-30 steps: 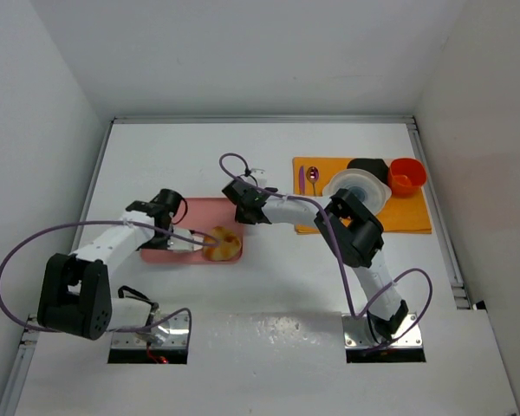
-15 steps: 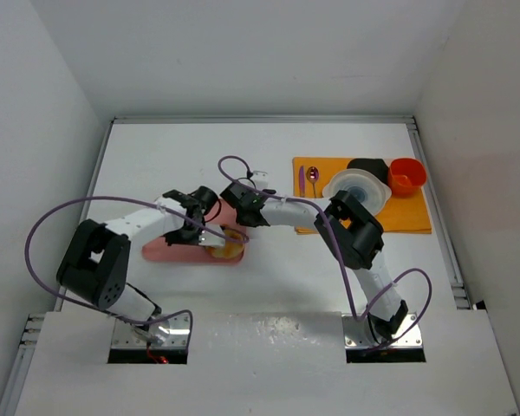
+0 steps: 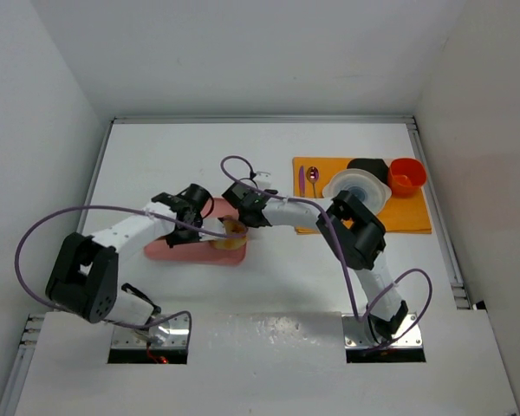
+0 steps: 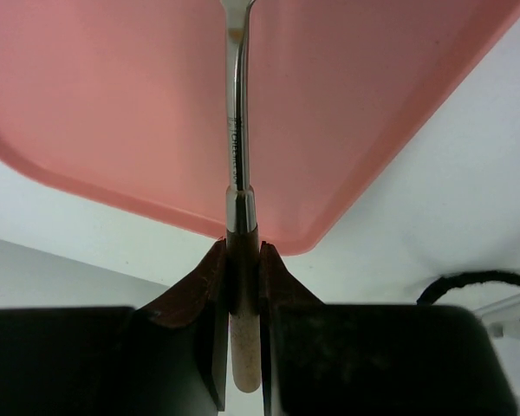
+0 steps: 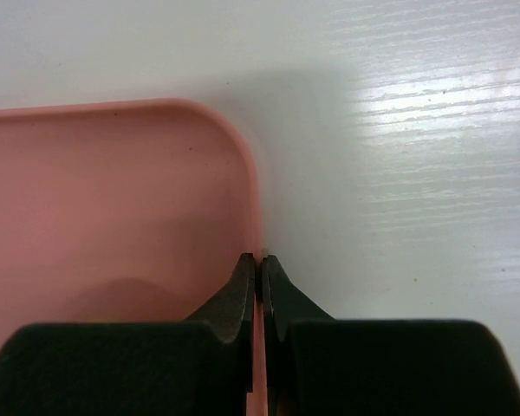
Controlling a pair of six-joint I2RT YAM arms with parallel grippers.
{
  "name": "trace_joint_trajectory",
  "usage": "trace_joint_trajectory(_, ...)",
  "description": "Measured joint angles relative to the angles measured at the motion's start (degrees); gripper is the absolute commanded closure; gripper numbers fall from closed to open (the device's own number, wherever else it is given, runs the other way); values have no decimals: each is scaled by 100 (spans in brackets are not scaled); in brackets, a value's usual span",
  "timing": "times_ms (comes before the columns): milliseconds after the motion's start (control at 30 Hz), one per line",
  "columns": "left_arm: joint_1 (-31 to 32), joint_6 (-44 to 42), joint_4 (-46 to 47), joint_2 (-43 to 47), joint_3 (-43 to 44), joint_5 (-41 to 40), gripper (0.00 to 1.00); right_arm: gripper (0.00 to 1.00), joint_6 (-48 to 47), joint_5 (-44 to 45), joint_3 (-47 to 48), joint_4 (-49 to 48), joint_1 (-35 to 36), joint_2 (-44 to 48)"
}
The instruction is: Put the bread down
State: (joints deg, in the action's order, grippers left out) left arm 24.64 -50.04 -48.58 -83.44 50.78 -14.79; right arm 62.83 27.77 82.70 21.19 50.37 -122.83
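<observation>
The bread [image 3: 232, 231], a small golden-brown bun, lies at the right end of the pink tray [image 3: 160, 250]. My left gripper [image 3: 196, 227] is shut on a utensil [image 4: 235, 130] with a pale wooden handle and a thin metal shaft. The shaft reaches over the tray [image 4: 113, 104] towards the bread, and its tip is out of the left wrist view. My right gripper [image 3: 242, 216] is shut on the tray's right rim, just behind the bread. In the right wrist view its jaws [image 5: 260, 263] pinch the rim [image 5: 253, 208]. The bread is out of both wrist views.
An orange mat [image 3: 416, 217] lies at the back right. On it are a purple spoon [image 3: 313, 178], a clear lidded bowl [image 3: 357, 186], a black object [image 3: 368, 165] and an orange cup [image 3: 406, 175]. White walls enclose the table.
My left gripper has swung right along the tray with the utensil. The bread has shifted up and right, towards my right gripper. The right arm has barely moved.
</observation>
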Motion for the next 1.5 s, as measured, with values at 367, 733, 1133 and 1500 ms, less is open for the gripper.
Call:
trace_joint_trajectory(367, -116, 166, 424, 916, -643, 402, 100, 68, -201, -234, -310, -140, -63, 245)
trace_joint_trajectory(733, -101, 256, 415, 1045, -505, 551, 100, 61, -682, -627, -520, -490, -785, 1281)
trace_joint_trajectory(1133, 796, 1241, -173, -1121, 2907, 651, 100, 61, -1416, -254, -2277, 275, -2496, 4513)
trace_joint_trajectory(1500, 1860, 2308, -999, -4990, 7862, 1008, 100, 63, -1941, -271, -3679, 1521, -3816, 6551)
